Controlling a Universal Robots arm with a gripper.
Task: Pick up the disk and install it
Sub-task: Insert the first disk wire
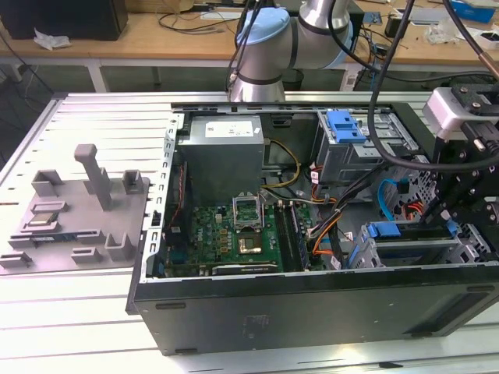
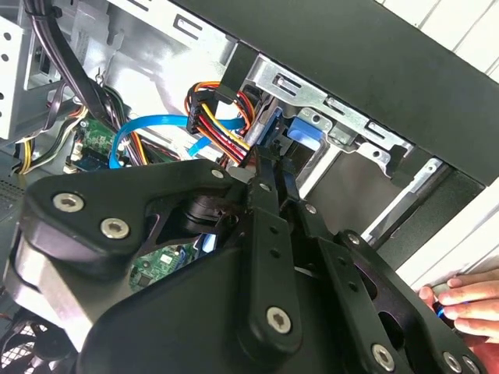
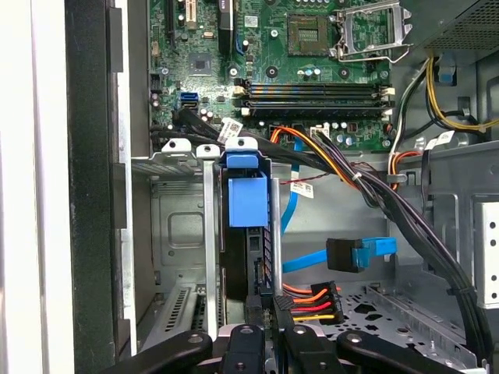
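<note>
In the first wrist view the hand is closed about the near edge of the disk; the disk stands on edge, blue carrier frame outward, already well inside the drive bay of the open computer case, so installing looks nearly done, with release not yet made; the arm reaches down from the far side of the worktop to the case's corner at the exterior view's right; beyond lies the motherboard.
</note>
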